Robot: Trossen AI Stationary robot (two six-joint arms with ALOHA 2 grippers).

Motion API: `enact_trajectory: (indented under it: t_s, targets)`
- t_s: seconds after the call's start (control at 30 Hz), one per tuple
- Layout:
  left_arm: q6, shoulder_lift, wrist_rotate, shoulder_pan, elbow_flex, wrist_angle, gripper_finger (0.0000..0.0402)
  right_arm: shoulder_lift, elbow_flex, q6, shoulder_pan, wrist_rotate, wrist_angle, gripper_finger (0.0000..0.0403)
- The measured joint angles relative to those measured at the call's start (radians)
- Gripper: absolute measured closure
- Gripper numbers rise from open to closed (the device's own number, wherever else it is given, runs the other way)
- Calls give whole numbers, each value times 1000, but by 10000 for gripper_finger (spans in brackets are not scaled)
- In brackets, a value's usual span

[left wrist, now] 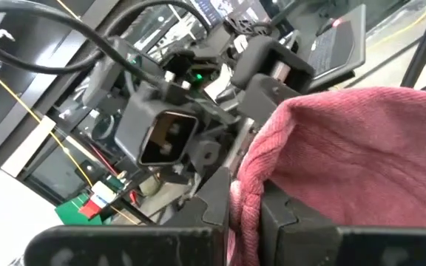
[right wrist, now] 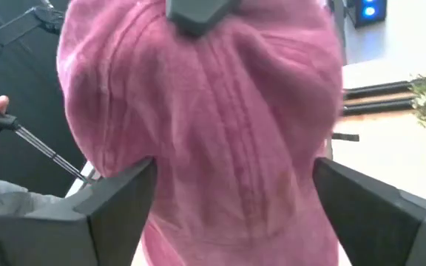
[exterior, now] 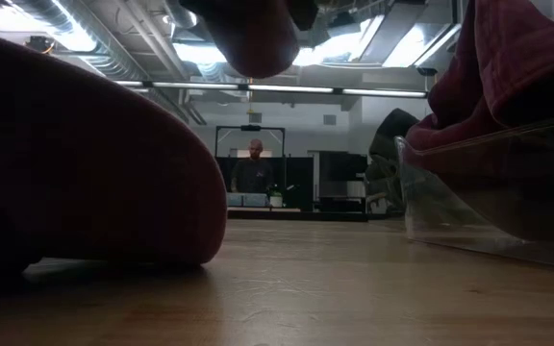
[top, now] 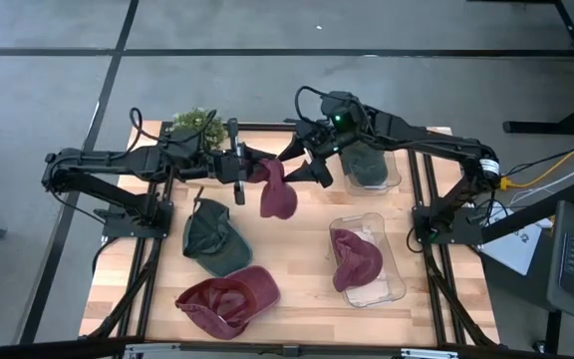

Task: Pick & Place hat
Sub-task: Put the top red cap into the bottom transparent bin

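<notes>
My left gripper (top: 250, 170) is shut on a maroon corduroy hat (top: 277, 189), held up over the middle of the table's far half. The hat's lower end also shows at the top of the low view (exterior: 258, 38). My right gripper (top: 304, 166) is open and comes level from the table's right. In the right wrist view (right wrist: 228, 192) its two fingers stand on either side of the hat's crown (right wrist: 213, 125). I cannot tell whether they touch it. My left gripper pinches a fold of cloth at the hat's edge (left wrist: 251, 193) between its two fingers. The fingers come roughly level from the table's left. The hat hangs below and beyond them, slack and lifted clear of the table.
A dark green hat (top: 212, 236) and another maroon hat (top: 229, 299) lie on the table's near left. A clear bin (top: 392, 289) holds a maroon hat, and a far bin (top: 395, 178) holds a green hat. A small plant (top: 197, 125) stands at the far left. A person (exterior: 255, 168) stands in the room beyond.
</notes>
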Motion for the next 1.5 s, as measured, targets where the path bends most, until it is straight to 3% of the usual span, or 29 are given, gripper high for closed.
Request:
enact_trajectory:
  t_s: [0.2, 0.43, 0.6, 0.87, 1.03, 1.23, 1.5]
  targets:
    - [-1, 1, 0, 0, 0, 21, 383, 28, 0, -26, 24, -14, 94, 12]
    - [-20, 5, -9, -1, 0, 31, 383, 53, 0, -56, 32, -14, 114, 23]
    - [-19, 5, -45, -1, 0, 34, 377, 53, 0, -89, 32, -14, 112, 91]
    - [-25, 5, -45, -1, 0, 34, 381, 53, 0, -81, 32, -14, 112, 280]
    - [-84, 5, -67, -1, 0, 17, 363, 53, 0, -83, 32, -16, 109, 382]
    - [-249, 4, -135, -1, 0, -14, 354, 53, 0, -97, 31, -13, 50, 385]
    - [-550, -44, -113, 13, -1, -122, 329, 52, 0, -112, 31, 55, 3, 390]
